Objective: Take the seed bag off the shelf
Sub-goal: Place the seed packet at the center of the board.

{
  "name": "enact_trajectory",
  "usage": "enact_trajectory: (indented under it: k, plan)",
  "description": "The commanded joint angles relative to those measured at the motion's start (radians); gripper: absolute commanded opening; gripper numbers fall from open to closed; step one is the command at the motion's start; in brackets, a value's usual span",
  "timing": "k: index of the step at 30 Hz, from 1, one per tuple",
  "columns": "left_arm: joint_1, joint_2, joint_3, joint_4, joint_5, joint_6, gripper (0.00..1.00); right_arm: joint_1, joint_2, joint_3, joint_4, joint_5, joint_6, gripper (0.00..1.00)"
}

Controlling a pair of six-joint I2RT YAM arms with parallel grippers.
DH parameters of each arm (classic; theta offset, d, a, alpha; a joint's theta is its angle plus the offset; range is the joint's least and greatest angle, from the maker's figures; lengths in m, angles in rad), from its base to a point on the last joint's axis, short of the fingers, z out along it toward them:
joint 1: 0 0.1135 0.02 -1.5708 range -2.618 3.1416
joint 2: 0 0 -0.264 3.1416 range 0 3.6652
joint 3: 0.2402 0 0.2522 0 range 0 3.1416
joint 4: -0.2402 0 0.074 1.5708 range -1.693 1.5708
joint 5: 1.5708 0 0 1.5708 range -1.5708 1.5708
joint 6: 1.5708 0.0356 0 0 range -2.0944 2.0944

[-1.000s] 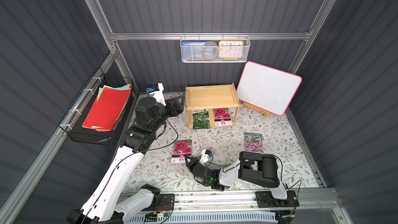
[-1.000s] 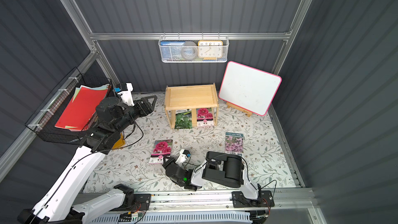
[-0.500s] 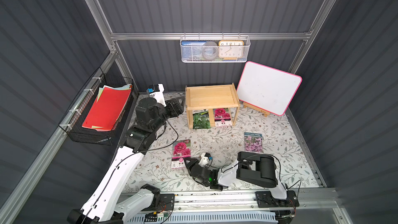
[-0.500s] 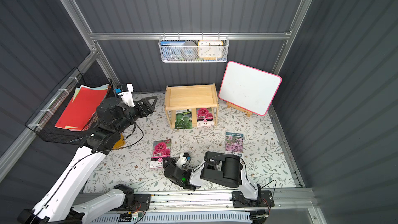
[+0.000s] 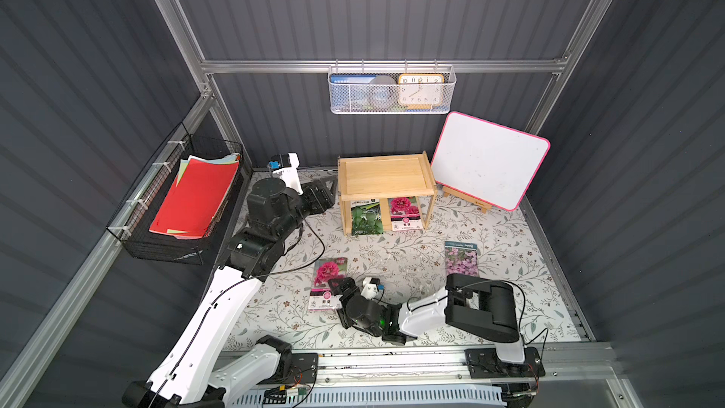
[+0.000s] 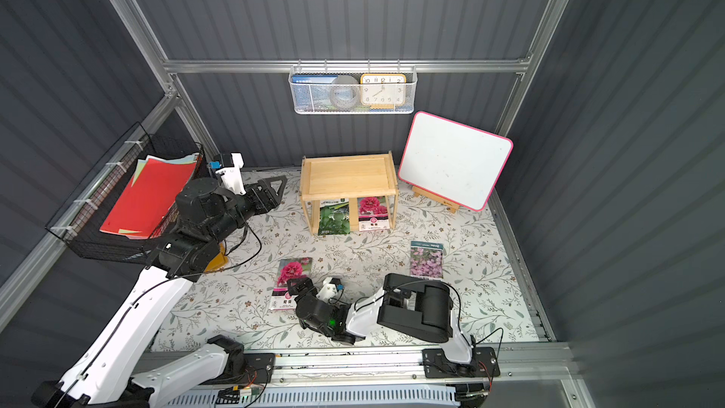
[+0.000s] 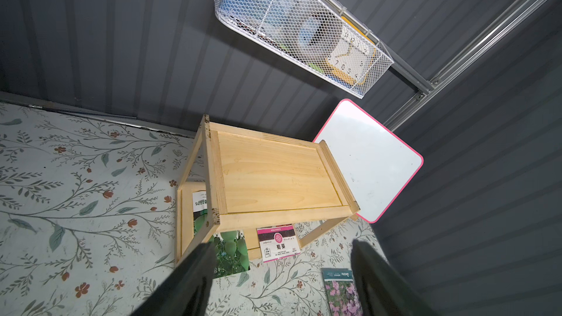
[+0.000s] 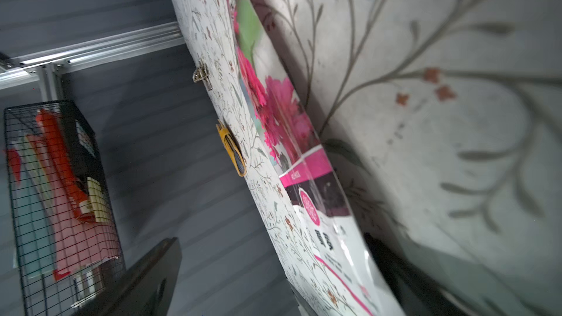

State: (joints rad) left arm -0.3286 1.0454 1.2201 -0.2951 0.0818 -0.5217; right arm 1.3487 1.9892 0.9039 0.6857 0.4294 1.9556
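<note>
shelf (image 5: 384, 180): stands at the middle of the back edge of the floral mat (image 5: 392, 264); its top board is bare
lower tier: a green seed bag (image 5: 367, 219) and a pink-flower seed bag (image 5: 404, 213) lean side by side under the top board, behind the front posts
loose pink seed bag (image 5: 327, 276): lies flat near the mat's front edge, left of middle, well apart from the shelf
right gripper (image 5: 336, 285): low at that bag's near right corner, jaws spread wide, gripping nothing
left gripper (image 7: 282, 246): hovers off the shelf's left end, jaws spread, empty
around: purple-flower bag (image 5: 461, 259) flat on the mat's right half; whiteboard (image 5: 488, 160) at the back right corner; white mesh basket (image 5: 353, 100) on the back wall; black wire basket (image 5: 164, 247) on the left wall
change: a second ago the right jaws were pressed together at the loose bag's edge, now they stand apart; the left arm is where it was
</note>
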Motion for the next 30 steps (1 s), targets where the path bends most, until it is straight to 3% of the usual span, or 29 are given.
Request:
enact_trajectory:
  k: [1, 9, 23, 30]
  plan:
    - [-0.003, -0.021, -0.005, -0.013, 0.025, 0.016, 0.75, 0.033, -0.031, -0.027, -0.266, -0.041, 0.042, 0.99]
    - [-0.004, -0.02, -0.004, -0.02, 0.032, 0.005, 0.75, 0.036, -0.078, -0.016, -0.431, -0.113, 0.115, 0.99]
    - [-0.004, -0.021, -0.013, -0.026, 0.015, 0.009, 0.76, -0.061, 0.034, -0.008, -0.246, -0.214, 0.077, 0.99]
    - [-0.004, -0.009, -0.014, -0.021, 0.013, 0.02, 0.76, -0.092, 0.017, -0.013, -0.267, -0.207, 0.062, 0.99]
